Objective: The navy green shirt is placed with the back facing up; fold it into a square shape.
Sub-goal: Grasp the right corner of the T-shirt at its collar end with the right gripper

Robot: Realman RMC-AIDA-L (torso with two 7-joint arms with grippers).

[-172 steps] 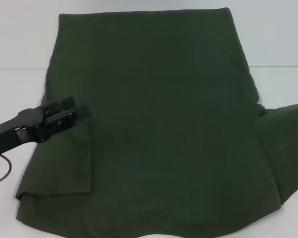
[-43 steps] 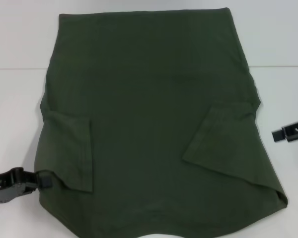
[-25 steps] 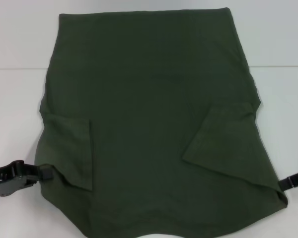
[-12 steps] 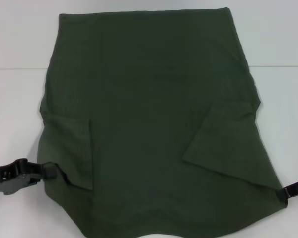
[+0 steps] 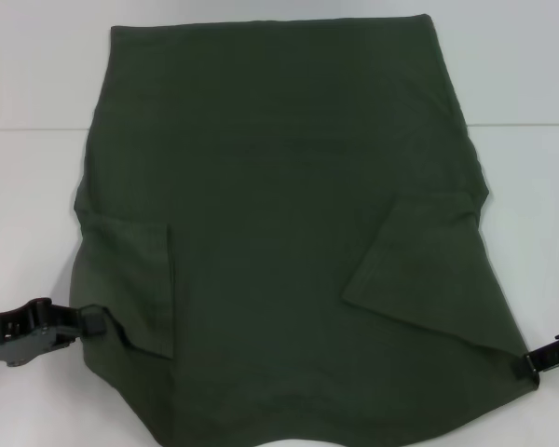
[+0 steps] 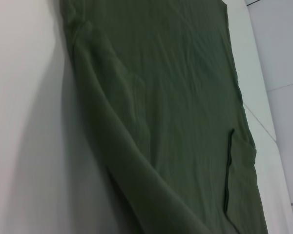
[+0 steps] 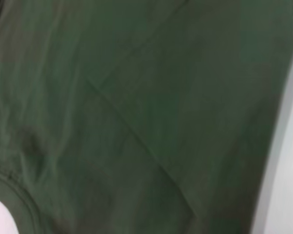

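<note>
Dark olive cotton covers most of the white table (image 5: 19,186): the navy green shirt (image 5: 279,186) lies flat, back up, its hem at the far edge and both sleeves already turned in over the body. The left gripper (image 5: 91,321) sits at the shirt's near-left edge, beside the folded left sleeve (image 5: 126,279); the right gripper (image 5: 531,363) is at the near-right corner, below the right sleeve (image 5: 429,270). The left gripper's jaws have closed on cloth; whether the right gripper's have I cannot tell. The step in hand looks like seizing both near corners. Next, I judge, both arms must lift together and carry that edge toward the far hem, evenly.
</note>
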